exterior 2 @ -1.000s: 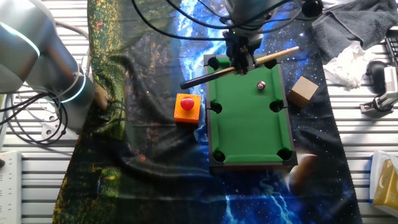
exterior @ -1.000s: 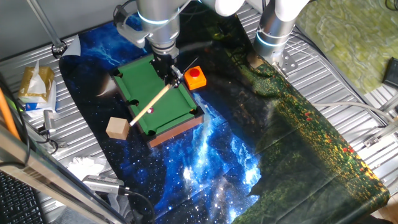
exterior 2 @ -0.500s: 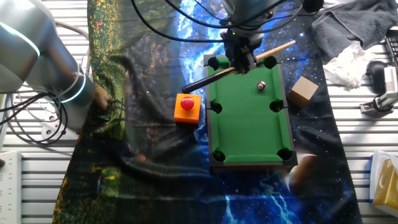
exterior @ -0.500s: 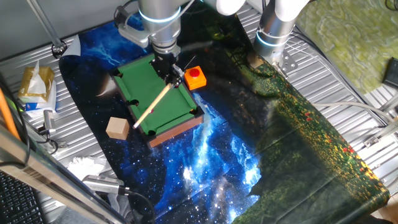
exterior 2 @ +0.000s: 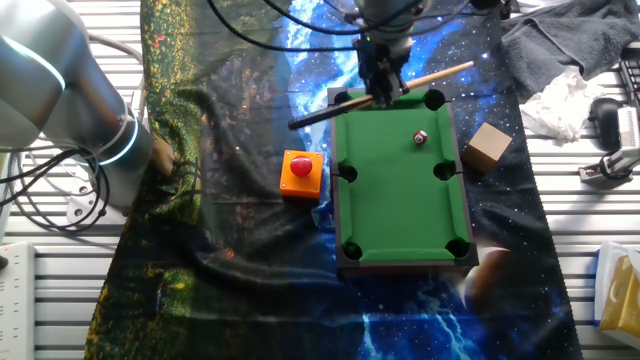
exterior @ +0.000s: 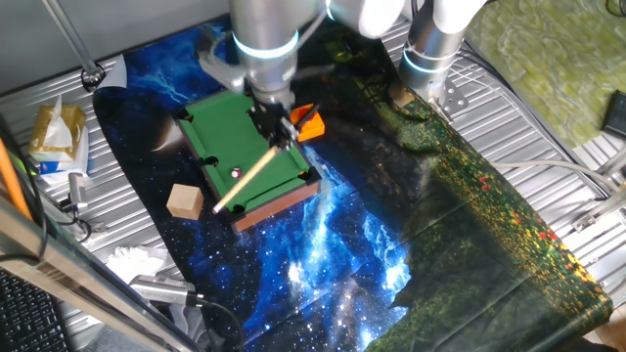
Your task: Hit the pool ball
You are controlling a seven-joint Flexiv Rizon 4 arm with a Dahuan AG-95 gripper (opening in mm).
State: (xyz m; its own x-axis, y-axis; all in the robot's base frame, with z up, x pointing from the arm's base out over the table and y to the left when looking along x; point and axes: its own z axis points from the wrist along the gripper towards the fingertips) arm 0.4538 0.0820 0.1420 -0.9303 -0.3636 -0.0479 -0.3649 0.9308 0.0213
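Because the pool ball (exterior 2: 421,137) is being judged tiny, hard and light, a free roll on the felt is being expected from the slightest tap; no grasp is being called for, only a strike. It is being seen resting on the green bed of the mini pool table (exterior 2: 400,215), near one end. The cue stick (exterior 2: 380,90) is being held clamped in the gripper (exterior 2: 382,88), angled across that end rail, apart from the ball.

In the other fixed view the pool ball (exterior 2: 421,137) lies on the mini pool table (exterior 2: 400,200) toward its 1 o'clock pocket, the button box (exterior 2: 301,173) at the table's 9 o'clock, the wooden block (exterior 2: 486,147) at 2 o'clock.
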